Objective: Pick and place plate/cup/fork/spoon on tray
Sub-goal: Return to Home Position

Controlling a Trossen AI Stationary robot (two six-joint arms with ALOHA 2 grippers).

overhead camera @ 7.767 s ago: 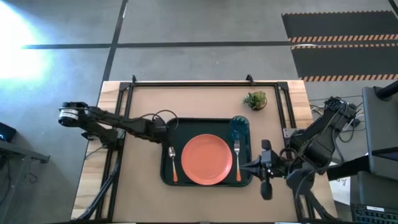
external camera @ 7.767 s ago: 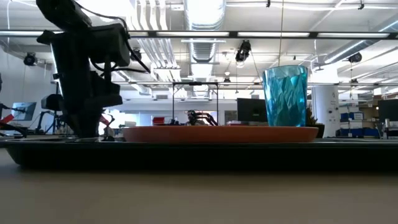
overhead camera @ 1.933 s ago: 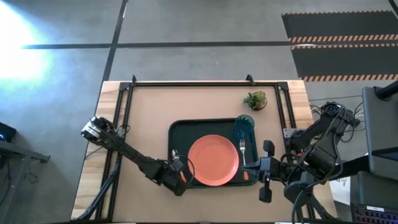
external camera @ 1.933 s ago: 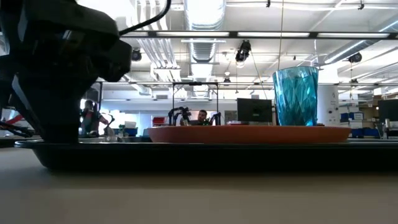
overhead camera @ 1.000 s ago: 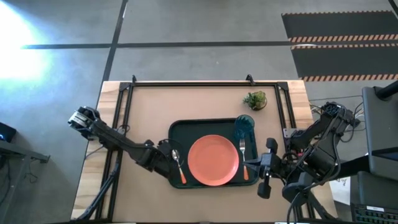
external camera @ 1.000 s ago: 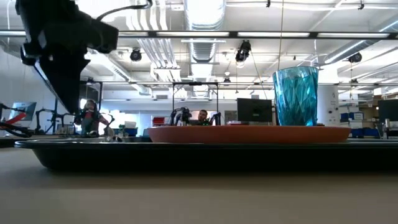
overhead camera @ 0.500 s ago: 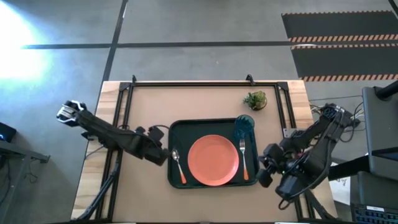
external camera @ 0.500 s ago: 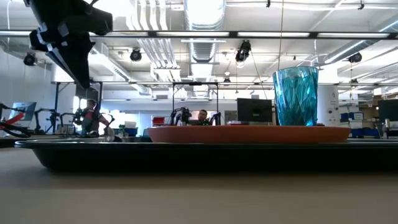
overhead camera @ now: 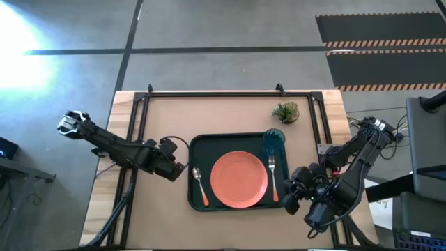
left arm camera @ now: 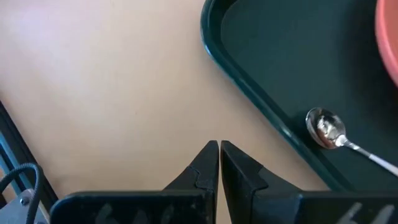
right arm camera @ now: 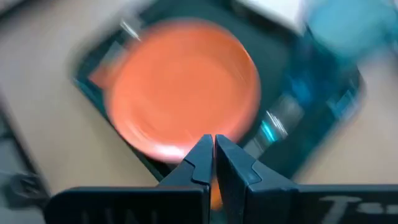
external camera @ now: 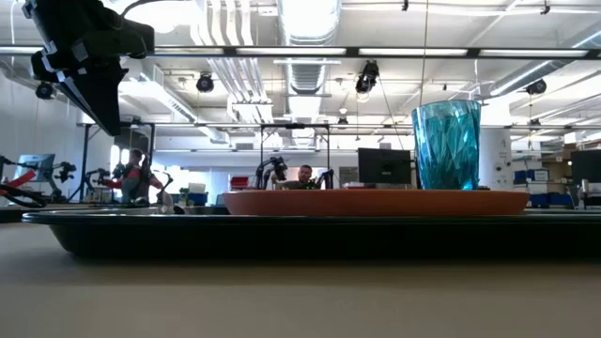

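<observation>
The dark green tray point(overhead camera: 202, 146) lies mid-table. On it rest the orange-red plate point(overhead camera: 239, 179), the teal cup point(overhead camera: 273, 139) standing upright at its far right corner, the fork point(overhead camera: 272, 178) right of the plate and the spoon point(overhead camera: 199, 185) left of it. The low view shows the cup point(external camera: 444, 145) behind the plate point(external camera: 376, 202). My left gripper point(overhead camera: 178, 169) hovers shut over bare table just left of the tray, clear of the spoon's bowl point(left arm camera: 325, 127). My right gripper point(overhead camera: 290, 201) is shut beside the tray's near right corner, pointing at the plate point(right arm camera: 186, 93).
A small green potted plant point(overhead camera: 286, 111) stands at the far right of the table. Black rails point(overhead camera: 209, 93) run along the table's far edge and both sides. Bare tabletop point(overhead camera: 209, 118) lies beyond the tray and to its left.
My left gripper has drawn away from the spoon toward the table's left edge and risen, staying shut. My right gripper has sunk and rolled about its own line, tipping further down beside the tray's right side. The tableware has kept still on the tray.
</observation>
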